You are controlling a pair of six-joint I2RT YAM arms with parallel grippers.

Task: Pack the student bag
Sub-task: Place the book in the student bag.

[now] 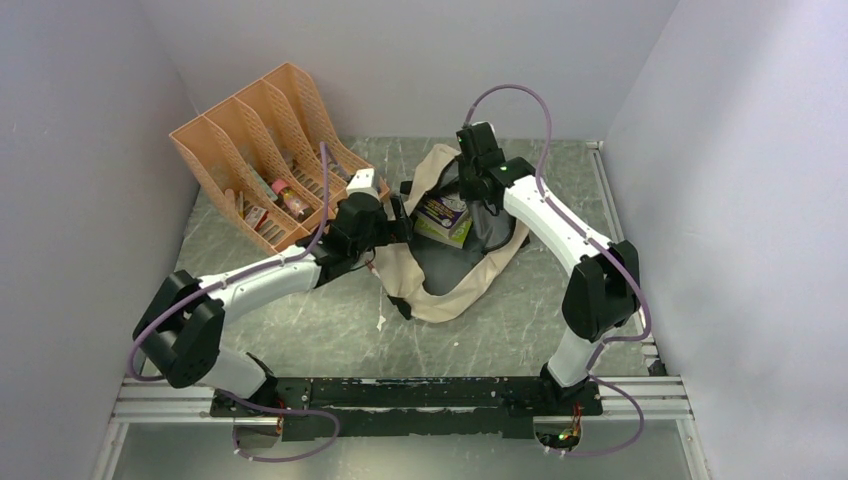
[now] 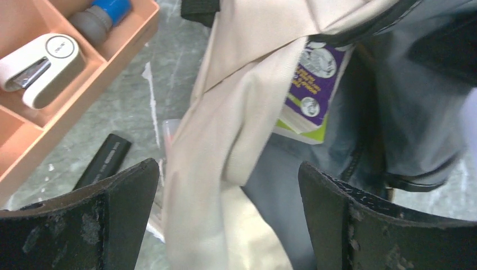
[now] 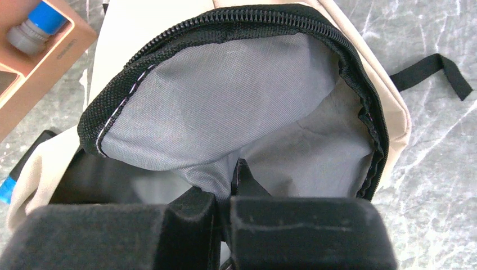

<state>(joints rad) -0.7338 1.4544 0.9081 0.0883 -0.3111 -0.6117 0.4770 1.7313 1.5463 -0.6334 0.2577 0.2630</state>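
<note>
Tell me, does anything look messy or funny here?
The student bag lies crumpled and gaping open, with a purple book sitting crooked in its mouth. A small white scrap lies loose on the table beside it.

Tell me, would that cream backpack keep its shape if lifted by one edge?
Probably not: the backpack lies creased and sagging on the table, so it is likely floppy. Its thin grey lining looks wrinkled, suggesting light fabric. It should drag rather than roll.
</note>
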